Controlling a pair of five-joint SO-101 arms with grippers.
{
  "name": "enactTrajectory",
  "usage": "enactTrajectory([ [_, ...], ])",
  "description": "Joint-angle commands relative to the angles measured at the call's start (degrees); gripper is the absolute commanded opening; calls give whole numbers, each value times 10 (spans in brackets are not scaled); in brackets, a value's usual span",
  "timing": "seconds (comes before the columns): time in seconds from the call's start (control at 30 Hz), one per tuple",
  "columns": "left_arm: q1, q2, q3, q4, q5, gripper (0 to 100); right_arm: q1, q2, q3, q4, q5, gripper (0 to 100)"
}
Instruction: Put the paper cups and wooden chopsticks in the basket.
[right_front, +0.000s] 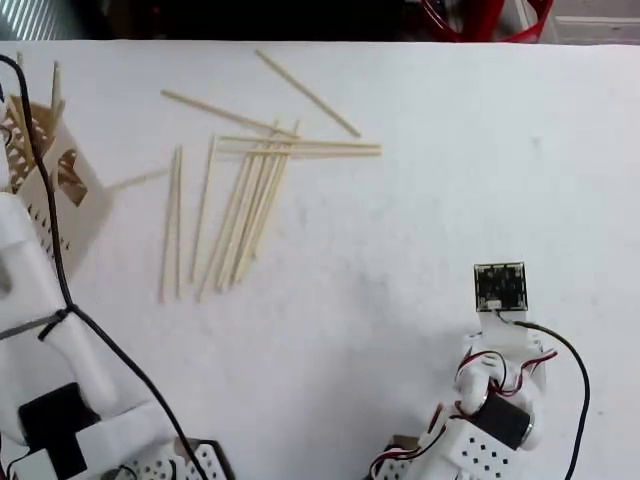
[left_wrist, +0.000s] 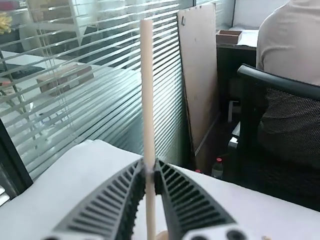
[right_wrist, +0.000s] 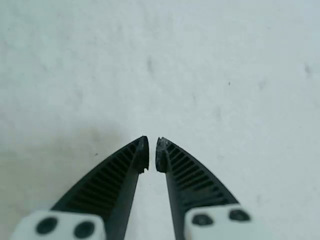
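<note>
chopstick (left_wrist: 146, 90) clamped in left gripper (left_wrist: 150, 167), long axis upright, across the fingers; right gripper (right_wrist: 152, 152) closed, v. slim gap.

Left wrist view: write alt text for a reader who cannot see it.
The left gripper is shut on one wooden chopstick, which stands upright in its grip with the white table below. Behind it are window blinds and a leaning board.
</note>
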Motion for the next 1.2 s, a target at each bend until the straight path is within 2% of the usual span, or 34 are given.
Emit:
enactTrajectory([
  [0.0, -7, -5, 4, -11, -9, 104, 6, 0, 5, -1, -1, 45],
  [0.2, -7, -7, -5, 3, -9, 101, 6, 0, 5, -1, -1, 45],
  [0.37, 0, -7, -55, 69, -5, 102, 6, 0, 5, -1, -1, 45],
  [0.43, 27, -12, -91, 138, -8, 102, 6, 0, 5, -1, -1, 45],
  [0.57, 118, -60, -160, 345, -17, 102, 6, 0, 5, -1, -1, 45],
  [0.67, 222, -109, -192, 465, -91, 101, 6, 0, 5, -1, -1, 45],
  [0.73, 286, -131, -184, 491, -127, 101, 6, 0, 5, -1, -1, 45],
  [0.8, 330, -131, -149, 488, -129, 101, 6, 0, 5, -1, -1, 45],
  [0.87, 357, -115, -85, 450, -118, 105, 6, 0, 5, -1, -1, 45],
  [1.03, 363, -15, 108, 224, -55, 105, 6, 0, 5, -1, -1, 45],
  [1.17, 344, 106, 176, 63, -30, 105, 6, 0, 5, -1, -1, 45],
])
